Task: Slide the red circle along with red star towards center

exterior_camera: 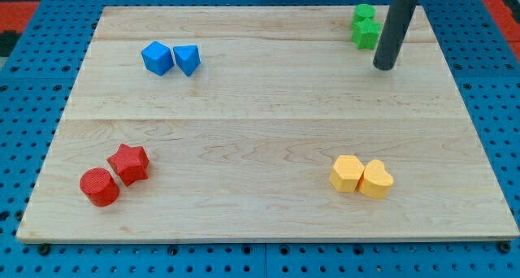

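Blue pegboard frames your pale wooden surface (268, 107) on all sides, with a strip of red showing past the far corners.

Camera view, single frame:

- Red circle (99, 187) lies in the surface's bottom-left corner. Red star (129, 163) sits just up and right of it; the two look to be touching. Both are well apart from the surface's centre.
- Blue pair near the top-left corner: a blue cube-like block (158, 58) on the view's left, and a blue block (187, 60) tapering to a point beside it, touching or nearly so.
- Green pair at the top edge toward the top-right corner: one green block (364, 13) above a second green block (367, 33). The upper is a cylinder, the lower a star; the two are pressed together.
- Yellow pair toward the bottom-right corner: a yellow block (348, 173) with angular sides, and a yellow heart (376, 180) touching it on the view's right.
- Your rod comes down from the top edge, slightly tilted. My tip (385, 67) sits just right of and below the green pair, apart from it, touching no block. It is far across the surface from the red pair.
- Pincer: none fitted, so you have no open or closed state to log; the rod holds nothing.
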`<state>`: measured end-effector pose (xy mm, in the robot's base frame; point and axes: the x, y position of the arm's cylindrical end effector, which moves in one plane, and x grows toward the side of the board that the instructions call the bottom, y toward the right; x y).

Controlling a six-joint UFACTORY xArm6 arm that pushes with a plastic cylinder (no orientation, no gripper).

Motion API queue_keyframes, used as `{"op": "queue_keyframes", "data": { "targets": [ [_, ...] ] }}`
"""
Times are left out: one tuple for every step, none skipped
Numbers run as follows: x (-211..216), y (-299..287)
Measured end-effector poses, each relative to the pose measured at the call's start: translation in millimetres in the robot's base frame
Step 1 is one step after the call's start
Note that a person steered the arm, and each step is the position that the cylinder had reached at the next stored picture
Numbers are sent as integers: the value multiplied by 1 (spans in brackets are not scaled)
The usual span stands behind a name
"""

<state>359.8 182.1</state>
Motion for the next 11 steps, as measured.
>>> {"op": "queue_keyframes", "data": {
  "targets": [
    [59, -59],
    [81, -155],
    [145, -249],
    [243, -306],
    [257, -403],
    [258, -481],
    [258, -486],
    [224, -465],
    [224, -394],
    [193, -382],
    [176, -345]
  ]
}}
